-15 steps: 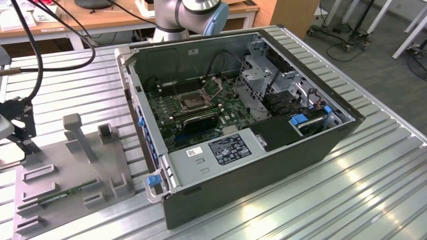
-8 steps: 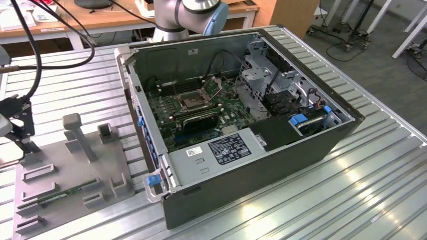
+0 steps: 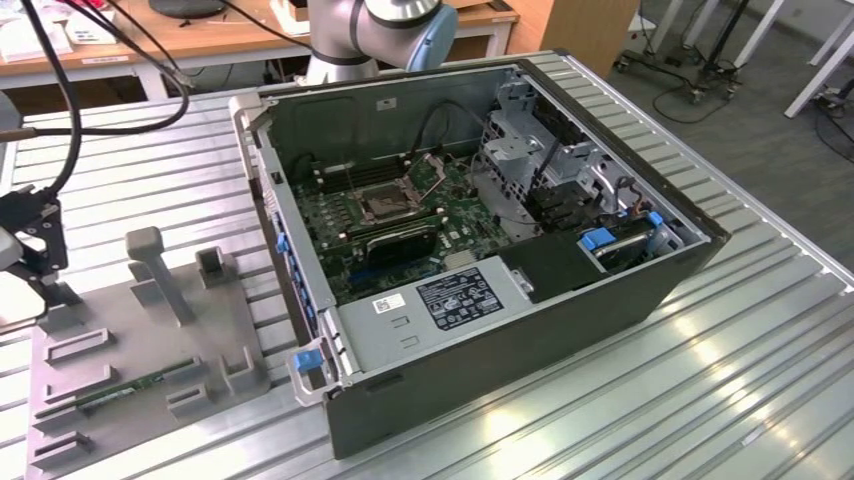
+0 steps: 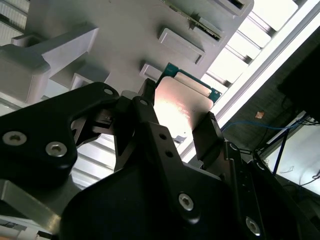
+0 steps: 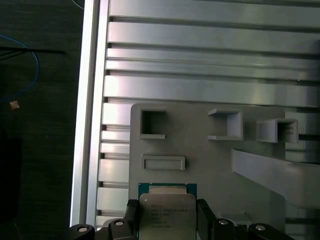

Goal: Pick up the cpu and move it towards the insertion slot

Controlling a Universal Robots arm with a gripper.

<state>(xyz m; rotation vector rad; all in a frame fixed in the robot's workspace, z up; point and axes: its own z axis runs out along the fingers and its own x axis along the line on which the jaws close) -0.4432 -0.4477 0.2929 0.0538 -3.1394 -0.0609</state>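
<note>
Black gripper (image 4: pixel 177 117) fingers (image 5: pixel 202 216) are pinching the cpu (image 5: pixel 167 212) by two opposite edges at the grey plate (image 5: pixel 210 165), which is lying on the ribbed table (image 5: pixel 200 65). Raised blocks (image 5: pixel 226 125) are standing nearby. The case (image 3: pixel 534 330) wall is standing between it and the slot (image 3: pixel 383 203), well apart. The cpu is showing a silvery top and a green rim.

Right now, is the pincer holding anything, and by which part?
The pincer clamps the cpu by its two opposite side edges.
</note>
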